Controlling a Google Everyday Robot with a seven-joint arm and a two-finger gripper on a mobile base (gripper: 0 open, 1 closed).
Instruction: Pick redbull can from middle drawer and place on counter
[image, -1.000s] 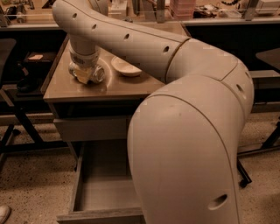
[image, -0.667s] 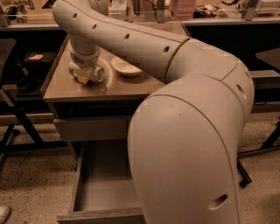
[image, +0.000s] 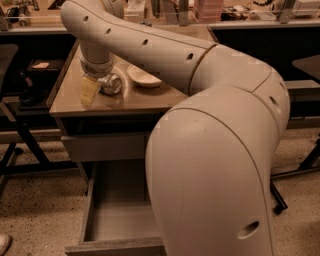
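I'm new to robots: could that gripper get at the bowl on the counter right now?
Probably yes. The gripper is down at the counter beside the redbull can, and the bowl lies uncovered just beyond that can; only the can stands between them.

Robotics lab: pincer (image: 98, 89) at counter (image: 135, 103), cluttered benches (image: 255, 23) behind.

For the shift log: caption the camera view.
Gripper at the redbull can on the counter beside a bowl; middle drawer open below.

1 can (image: 112, 83), 1 bowl (image: 144, 76), 1 open drwr (image: 116, 246), 1 pincer (image: 100, 89) over ctr (image: 136, 101)
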